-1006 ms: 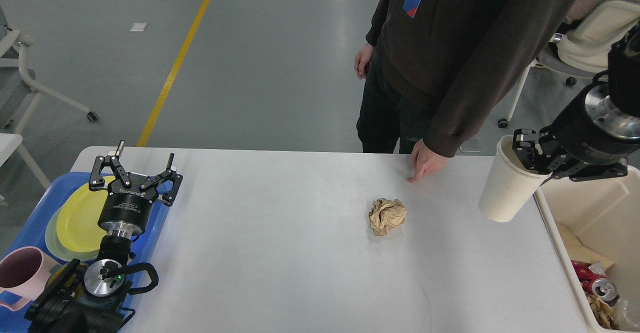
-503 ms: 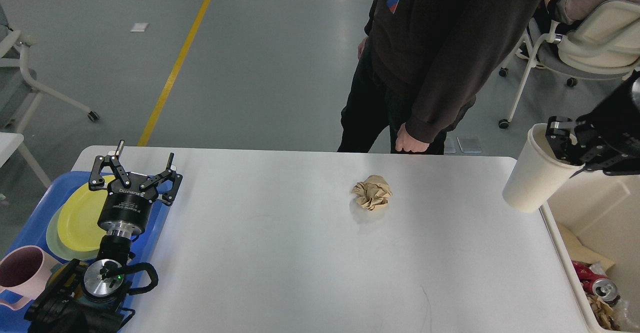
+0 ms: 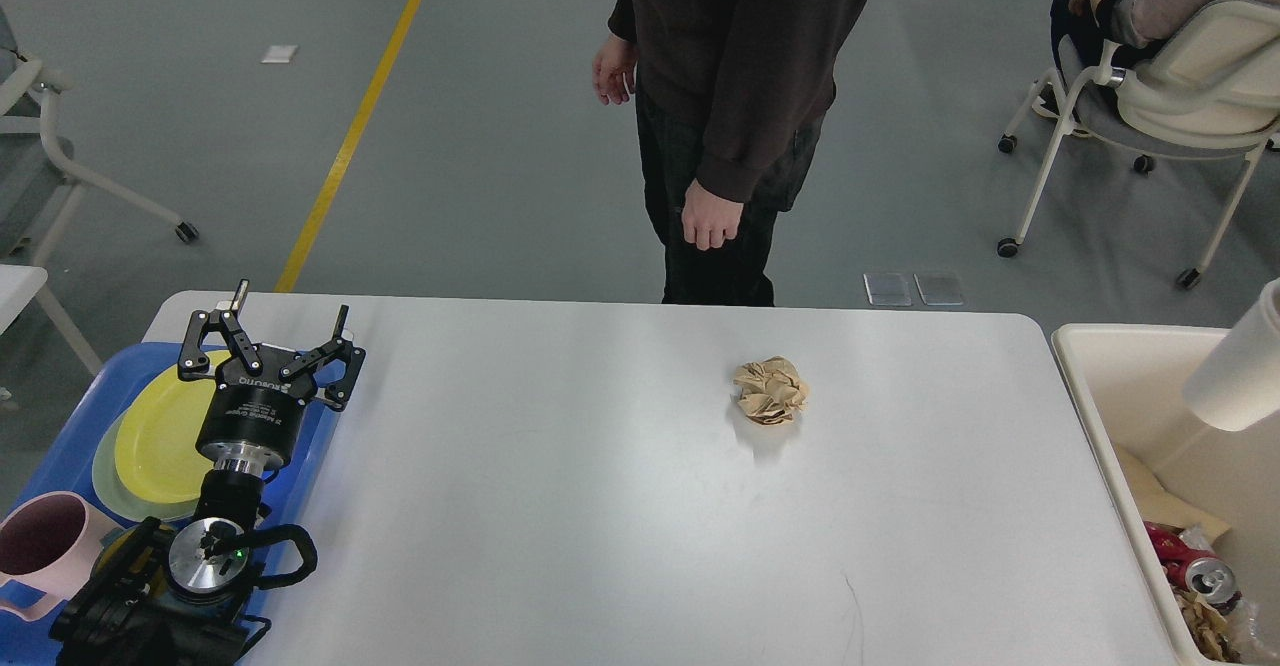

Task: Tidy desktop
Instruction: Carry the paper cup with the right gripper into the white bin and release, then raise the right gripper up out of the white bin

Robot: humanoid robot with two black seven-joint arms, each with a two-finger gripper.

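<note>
The white desktop [image 3: 560, 506] fills the middle of the head view. A crumpled brown paper ball [image 3: 770, 391] lies on it, right of centre. My left gripper [image 3: 290, 311] stands open at the desktop's left end, over the edge of the blue tray [image 3: 60, 446], with nothing between its fingers. A white paper cup [image 3: 1235, 376] hangs tilted at the right edge of the view, above the cream-white bin [image 3: 1110, 386]. My right gripper is outside the view, so what carries the cup is hidden.
The tray holds a yellow plate [image 3: 160, 436] and a pink mug [image 3: 45, 546]. The bin holds a can [image 3: 1205, 576] and paper scraps. A person [image 3: 730, 96] stands behind the far edge. Chairs stand at far left and far right.
My right arm has carried the cup to the right and left the view. The person pulled the hand off the desktop and stepped left. The paper ball shifted a little.
</note>
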